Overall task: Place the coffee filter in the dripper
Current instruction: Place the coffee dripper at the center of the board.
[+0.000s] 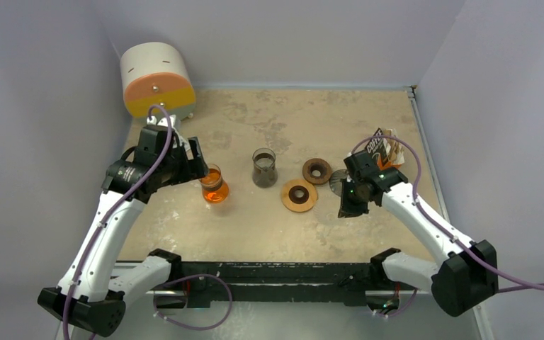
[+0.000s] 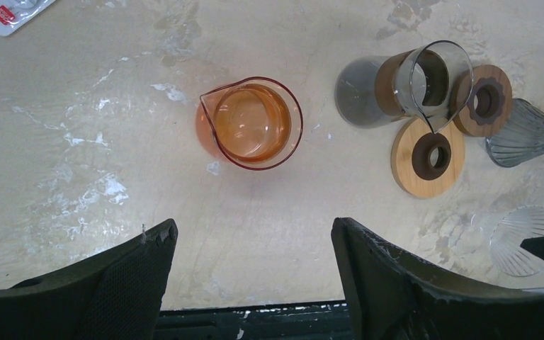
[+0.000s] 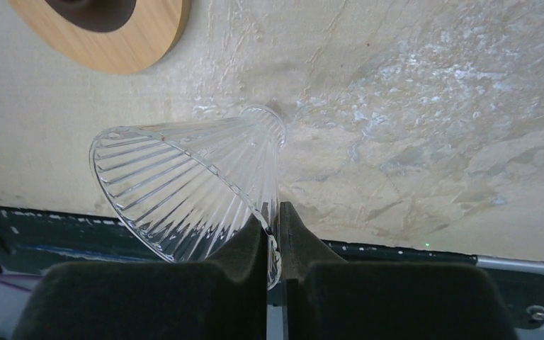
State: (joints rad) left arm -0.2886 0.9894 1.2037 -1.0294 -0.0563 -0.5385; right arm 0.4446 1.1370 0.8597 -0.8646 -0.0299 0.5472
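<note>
My right gripper [image 3: 276, 227] is shut on the rim of a clear ribbed glass dripper [image 3: 184, 184], which lies tilted with its wide mouth towards the table's near edge. In the top view that gripper [image 1: 347, 204] sits right of the wooden rings. A dark and orange packet [image 1: 384, 147] stands just behind it, apparently holding paper coffee filters; no loose filter shows. My left gripper [image 2: 255, 230] is open and empty, with an orange glass carafe [image 2: 251, 124] just beyond its fingertips. In the top view the left gripper [image 1: 200, 167] hovers beside that carafe [image 1: 214, 185].
A smoky glass beaker [image 1: 264, 168] with a wooden collar stands mid-table. Two wooden rings [image 1: 299, 195] [image 1: 316, 171] lie to its right, then a grey ribbed dripper [image 2: 524, 134]. A white and orange drum [image 1: 157, 78] sits at the back left. Walls close in on three sides.
</note>
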